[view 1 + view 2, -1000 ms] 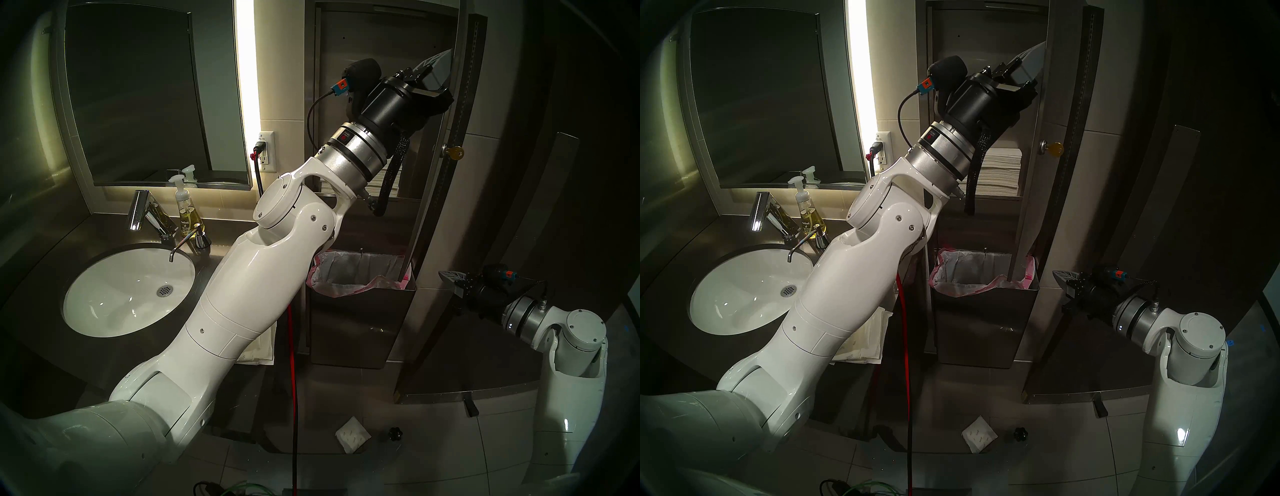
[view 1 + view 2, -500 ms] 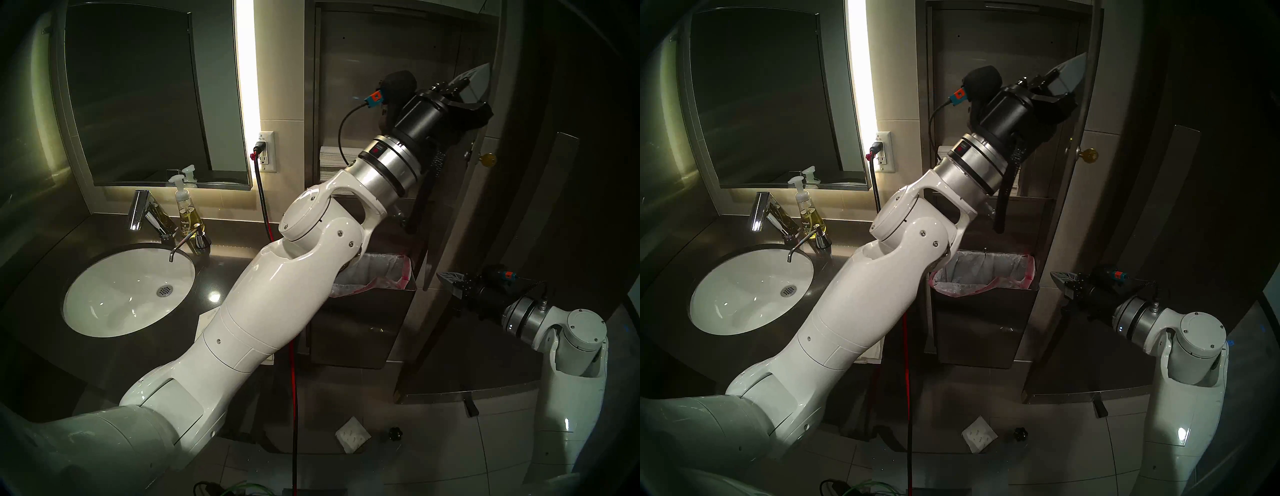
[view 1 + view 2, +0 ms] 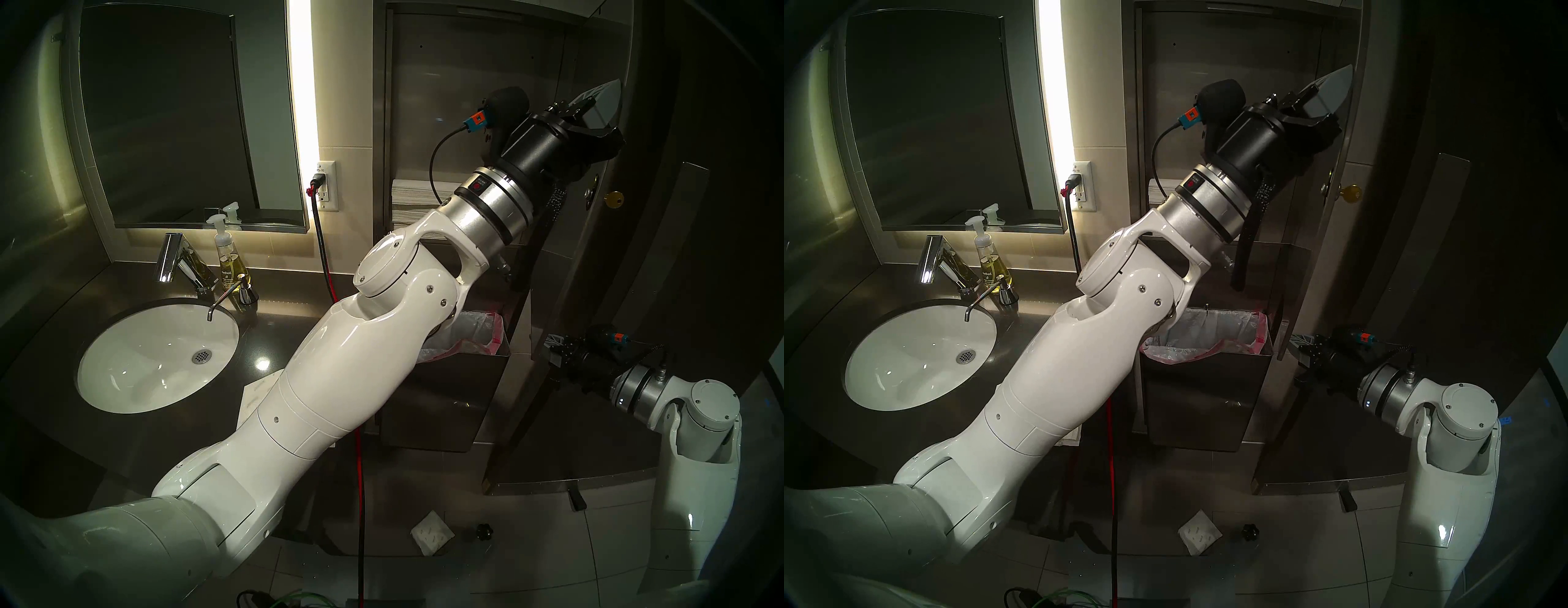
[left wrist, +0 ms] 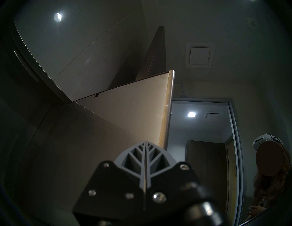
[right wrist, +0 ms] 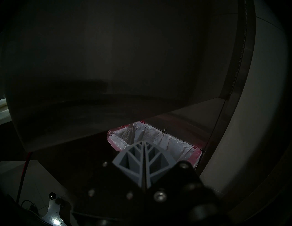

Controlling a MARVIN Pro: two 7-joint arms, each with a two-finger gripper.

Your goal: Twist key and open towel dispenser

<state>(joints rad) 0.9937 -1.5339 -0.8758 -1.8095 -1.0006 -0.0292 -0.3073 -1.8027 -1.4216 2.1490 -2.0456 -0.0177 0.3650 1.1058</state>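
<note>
- A white oval sink (image 3: 157,356) is set in a dark counter at far left, with a soap bottle (image 3: 227,259) and a mirror (image 3: 178,114) behind it.
- The towel dispenser (image 3: 475,63) stands on the wall right of the mirror, its door (image 3: 594,237) swung open to the right and folded towels (image 3: 407,204) visible inside.
- The left end effector (image 3: 598,102) is raised against the door's inner face, near its upper part, with its fingers closed on nothing.
- The key (image 3: 614,199), amber-headed, sticks out of the lock on the door's outer face, below that end effector.
- A steel waste bin (image 3: 441,403) with a pink-edged bag sits under the dispenser.
- The right end effector (image 3: 553,346), at lower right near the door's bottom edge, is closed and empty.
</note>
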